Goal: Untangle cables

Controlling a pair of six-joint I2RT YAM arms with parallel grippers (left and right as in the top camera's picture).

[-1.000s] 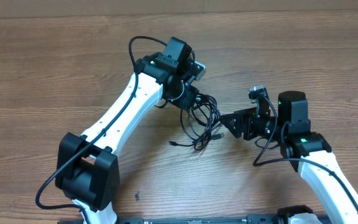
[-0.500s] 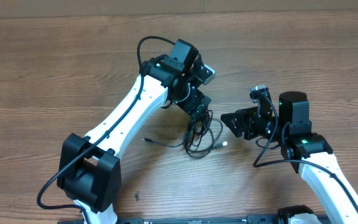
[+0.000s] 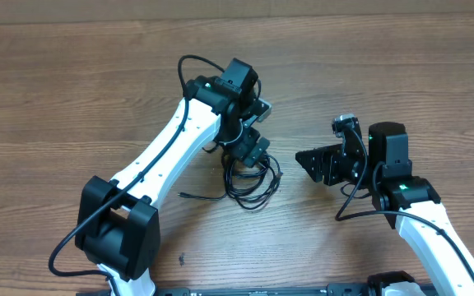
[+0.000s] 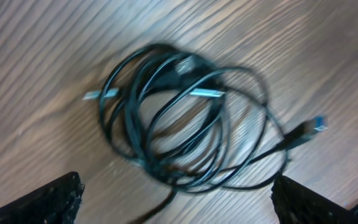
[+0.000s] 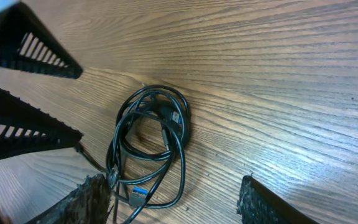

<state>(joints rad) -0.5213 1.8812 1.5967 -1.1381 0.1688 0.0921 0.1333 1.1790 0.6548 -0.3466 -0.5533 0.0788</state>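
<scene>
We see the cables (image 3: 249, 177) lying on the wooden table (image 3: 385, 66), near its middle, between the two arms. They are thin black cords wound together in one loose, roundish coil, with several loops one over another.

The left gripper (image 3: 249, 150) hangs directly over the upper part of this coil. In the left wrist view its two fingers stand wide apart at the lower corners of the picture, and the coil (image 4: 185, 124) lies on the wood below them, so this pincer is released and grasps nothing.

The right gripper (image 3: 309, 163) is to the right of the coil and points toward it, near but not touching. In the right wrist view its fingers are also spread, with only table and the lower edge of the coil (image 5: 151, 143) showing between them. It holds nothing.

One plug with a blue tip (image 4: 312, 126) sticks out from the coil on a short strand. Two silver plug ends (image 4: 207, 93) lie across the loops. In the overhead view one loose strand (image 3: 194, 196) runs out from the coil to the left and lies flat on the table.

The plugs are too blurred for us to read any brand or marking on them.
</scene>
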